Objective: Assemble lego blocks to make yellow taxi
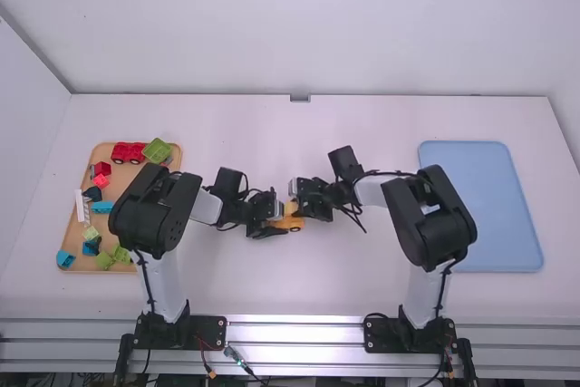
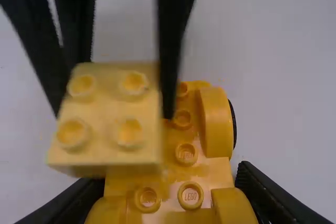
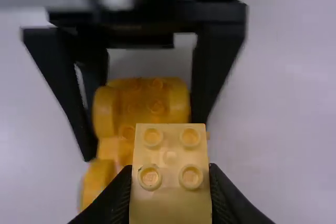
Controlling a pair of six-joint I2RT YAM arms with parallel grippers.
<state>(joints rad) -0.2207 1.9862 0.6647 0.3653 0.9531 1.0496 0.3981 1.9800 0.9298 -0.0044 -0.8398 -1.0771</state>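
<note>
Studs (image 3: pixel 149 177) atop smooth yellow block (image 3: pixel 170 203)

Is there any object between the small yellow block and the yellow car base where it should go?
Nothing visible stands between them: the right hand holds the block above the base, which the left hand grips.
</note>
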